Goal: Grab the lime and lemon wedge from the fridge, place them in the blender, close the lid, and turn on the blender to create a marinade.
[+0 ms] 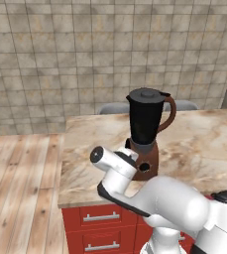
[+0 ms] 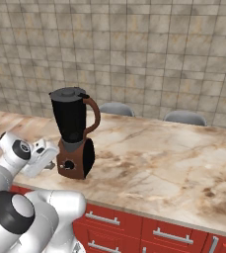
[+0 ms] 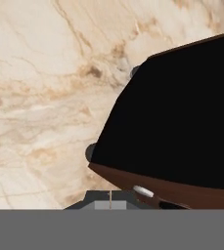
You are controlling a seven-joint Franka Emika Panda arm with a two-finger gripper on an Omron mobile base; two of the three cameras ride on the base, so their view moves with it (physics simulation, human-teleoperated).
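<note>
The blender (image 1: 145,124) (image 2: 70,123) stands near the front edge of the marble counter (image 1: 204,144) (image 2: 159,163), a black jug on a brown base. Its dark grey lid (image 1: 145,94) (image 2: 67,92) sits on the jug's top. My gripper (image 2: 52,165) (image 3: 109,200) is shut and empty, low at the base's front left corner, close to the round dark knob (image 1: 143,167) (image 2: 69,165). In the hand view the dark base (image 3: 182,122) fills the right side. The lime and lemon wedge are hidden. The fridge is out of view.
Red drawers (image 1: 100,228) (image 2: 159,232) run under the counter's front edge. Two grey chair backs (image 2: 115,108) (image 2: 184,117) rise behind the far edge, before a tiled wall. Wooden floor (image 1: 16,188) lies left of the counter. Bare marble stretches right of the blender.
</note>
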